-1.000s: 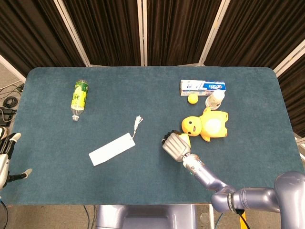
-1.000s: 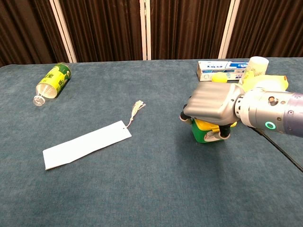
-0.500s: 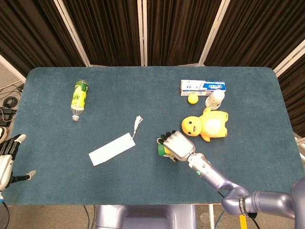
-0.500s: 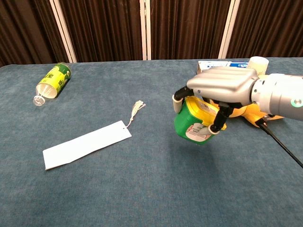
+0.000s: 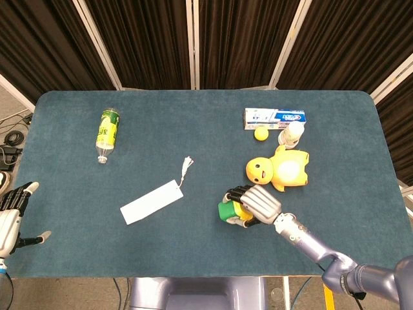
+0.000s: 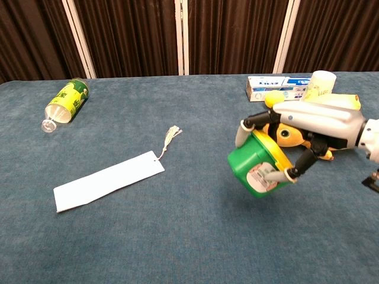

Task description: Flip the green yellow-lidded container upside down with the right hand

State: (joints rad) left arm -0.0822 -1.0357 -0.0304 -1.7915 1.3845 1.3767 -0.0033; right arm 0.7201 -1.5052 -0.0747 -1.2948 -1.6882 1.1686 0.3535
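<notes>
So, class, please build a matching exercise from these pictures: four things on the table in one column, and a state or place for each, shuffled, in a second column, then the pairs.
Things
1. green container
2. plastic bottle
3. toothpaste box
4. white paper strip

States or places
A. lying on its side, far left of the table
B. flat near the table's middle, tassel attached
C. tilted in the right hand, off the cloth
D. by the far edge, beside a small yellow ball

Pairs: 1-C, 2-A, 3-D, 4-B
</notes>
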